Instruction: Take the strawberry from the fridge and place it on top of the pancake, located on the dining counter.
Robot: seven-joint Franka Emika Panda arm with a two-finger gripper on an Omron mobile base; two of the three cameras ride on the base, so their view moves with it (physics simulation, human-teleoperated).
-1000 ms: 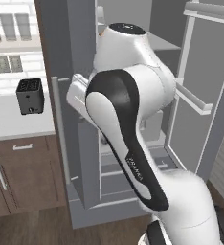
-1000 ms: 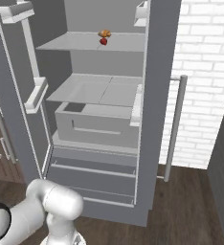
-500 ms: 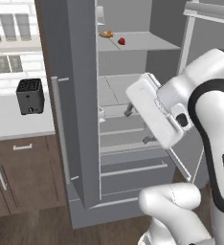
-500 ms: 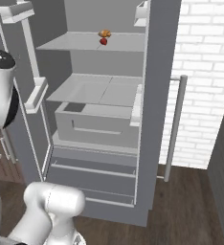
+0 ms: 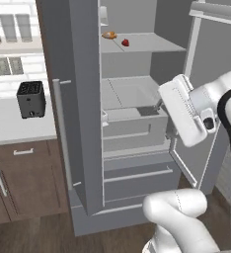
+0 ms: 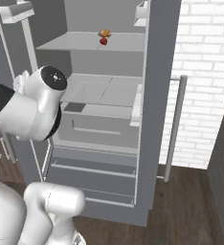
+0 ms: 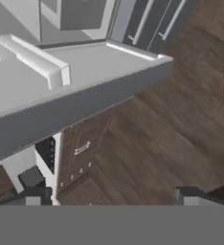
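The fridge (image 5: 73,99) stands with both doors open. On its upper shelf (image 5: 152,43) lies the tiny red strawberry (image 5: 125,43) (image 6: 103,41), beside a flatter orange-tan food item (image 5: 108,35). My arm's white hand block (image 5: 185,112) hangs in front of the right door, level with the middle drawer box and well below the strawberry. In the hand view my gripper (image 7: 113,196) is open with nothing between its fingertips (image 7: 35,195), and it looks past a grey fridge door (image 7: 85,91) at the wood floor. The pancake and the dining counter are out of view.
A black toaster (image 5: 30,99) sits on the white wall-side counter (image 5: 9,131) above dark cabinets (image 5: 23,173). The right fridge door (image 6: 159,72) with its long handle (image 6: 175,124) stands against a white brick wall (image 6: 202,72). Two closed bottom drawers (image 6: 92,170) meet the wood floor (image 6: 185,201).
The arm has swung from in front of the fridge's middle over to the right, uncovering the shelves and the strawberry. The gripper has stayed open. The base has not moved.
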